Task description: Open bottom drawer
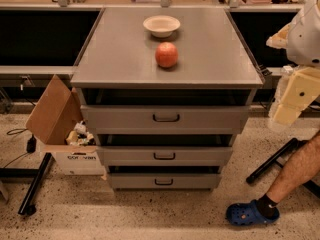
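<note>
Pincer (286,114) right of cabinet (120,59), bowl (161,25) behind apple (166,54) atop

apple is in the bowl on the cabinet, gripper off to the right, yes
No: the camera view shows the apple on the cabinet top in front of the bowl, not in it. The gripper is off to the right.

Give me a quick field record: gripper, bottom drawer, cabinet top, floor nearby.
gripper: right edge of view, beside the cabinet, apart from every drawer
bottom drawer: lowest of three, looks shut, handle untouched
cabinet top: apple in front of bowl, not touching
floor left: open cardboard box
floor right: person's leg, blue shoe
</note>
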Controlling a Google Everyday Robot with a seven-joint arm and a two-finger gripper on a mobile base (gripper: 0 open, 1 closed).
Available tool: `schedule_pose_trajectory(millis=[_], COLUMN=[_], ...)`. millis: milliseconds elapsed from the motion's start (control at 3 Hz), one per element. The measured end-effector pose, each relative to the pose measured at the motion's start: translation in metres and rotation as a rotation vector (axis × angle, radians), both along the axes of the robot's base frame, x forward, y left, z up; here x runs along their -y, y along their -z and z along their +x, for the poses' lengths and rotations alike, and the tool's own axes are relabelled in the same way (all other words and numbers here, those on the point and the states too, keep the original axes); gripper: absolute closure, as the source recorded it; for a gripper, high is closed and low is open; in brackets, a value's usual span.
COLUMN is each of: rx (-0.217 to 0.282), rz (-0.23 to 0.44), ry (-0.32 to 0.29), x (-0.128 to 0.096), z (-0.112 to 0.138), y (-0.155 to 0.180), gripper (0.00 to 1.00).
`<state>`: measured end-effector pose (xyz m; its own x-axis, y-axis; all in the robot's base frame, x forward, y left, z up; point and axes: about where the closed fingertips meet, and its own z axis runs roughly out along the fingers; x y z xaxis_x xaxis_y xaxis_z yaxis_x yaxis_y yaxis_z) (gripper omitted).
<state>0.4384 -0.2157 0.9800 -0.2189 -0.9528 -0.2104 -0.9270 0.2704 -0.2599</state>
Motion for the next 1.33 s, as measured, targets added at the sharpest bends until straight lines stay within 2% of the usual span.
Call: schedule_pose_trajectory(millis=[333, 667, 1000, 1333], rx=[0.0, -0.054, -0.139, -0.215], rz=[0.0, -0.018, 0.0, 0.029], ry=[0.0, -0.034, -0.086, -0.141], x=[0.0, -0.003, -0.012, -0.023], z=[0.0, 0.002, -0.006, -0.024], y=[0.0, 0.023, 0.071, 0.125], gripper=[0.0, 0.0, 0.0, 0.0])
